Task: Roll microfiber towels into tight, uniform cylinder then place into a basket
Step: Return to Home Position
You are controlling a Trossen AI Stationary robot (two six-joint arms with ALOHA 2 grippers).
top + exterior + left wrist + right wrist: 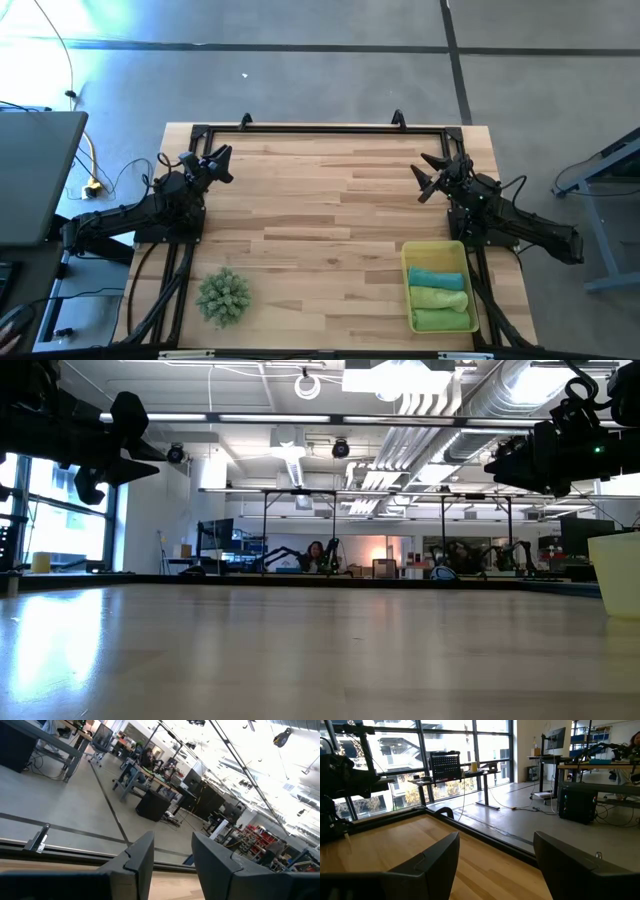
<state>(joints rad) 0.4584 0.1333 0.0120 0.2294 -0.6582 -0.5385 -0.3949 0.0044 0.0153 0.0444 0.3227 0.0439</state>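
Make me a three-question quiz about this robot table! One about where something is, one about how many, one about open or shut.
1. Where is the spiky green ball? A. left arm's side B. right arm's side C. middle
2. How many rolled towels lie in the basket? A. one B. two C. three
3. The left end effector and right end effector are: A. both open, empty B. both shut C. gripping towels
Answers: 1 A, it sits by the left arm. 2 C, teal, bright green, pale rolls. 3 A, wrist views show parted fingers, nothing between.
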